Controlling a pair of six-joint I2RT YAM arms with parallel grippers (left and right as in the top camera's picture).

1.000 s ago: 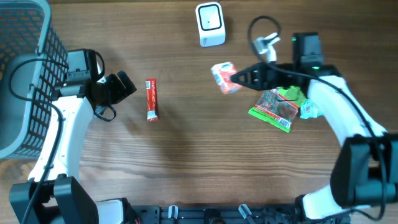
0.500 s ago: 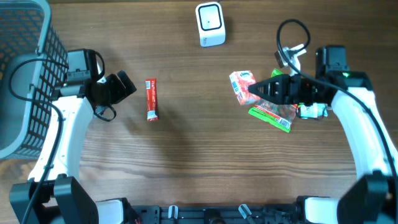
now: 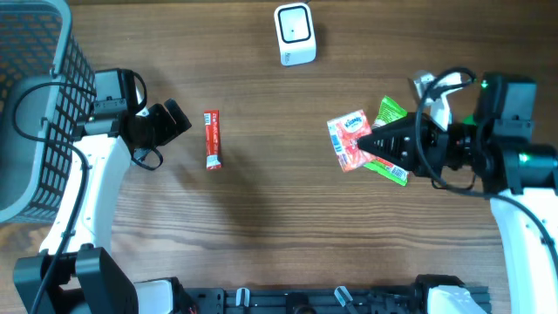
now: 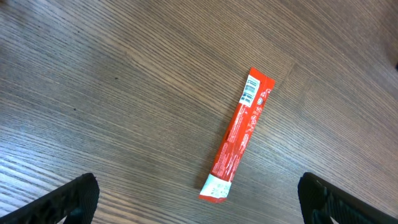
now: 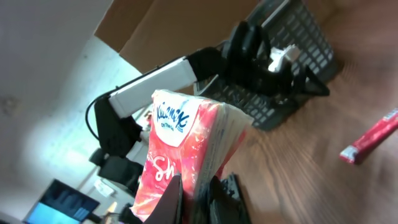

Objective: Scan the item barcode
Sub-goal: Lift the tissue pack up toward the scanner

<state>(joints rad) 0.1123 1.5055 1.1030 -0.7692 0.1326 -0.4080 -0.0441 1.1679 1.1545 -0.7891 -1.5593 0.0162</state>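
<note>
Landmark: white scanner unit (image 3: 294, 33), standing at the far edge of the wooden table (image 3: 261, 227).

Right gripper (image 3: 367, 144): the jaws are seen closed down tight on a red-and-pink tissue pack (image 3: 350, 141). In the right wrist view the pack (image 5: 186, 140) is pinched by its lower edge between the two fingers (image 5: 171, 198) and stands upright above them. "Kleenex" lettering is read on its upper face. A barcode can be made out on the face that shows in the overhead view.

The tissue pack is found to the right of the scanner and nearer the robot, well apart from it. It is not in front of the scanner's face.

A green packet (image 3: 390, 112) is noted farther right of the scanner than the pack, just beside the pack and partly hidden under the right arm.

Left gripper (image 3: 166, 122): the jaws are spread fully and nothing is held. It is placed well to the left of the scanner and nearer the robot.

A red stick packet (image 3: 211, 139) lies flat between the left gripper and the scanner, nearer the gripper. In the left wrist view it (image 4: 239, 134) lies untouched between the fingertips (image 4: 73, 198).

A dark mesh basket (image 3: 52, 105) is recorded at the far left of the scanner, at the table's edge.
</note>
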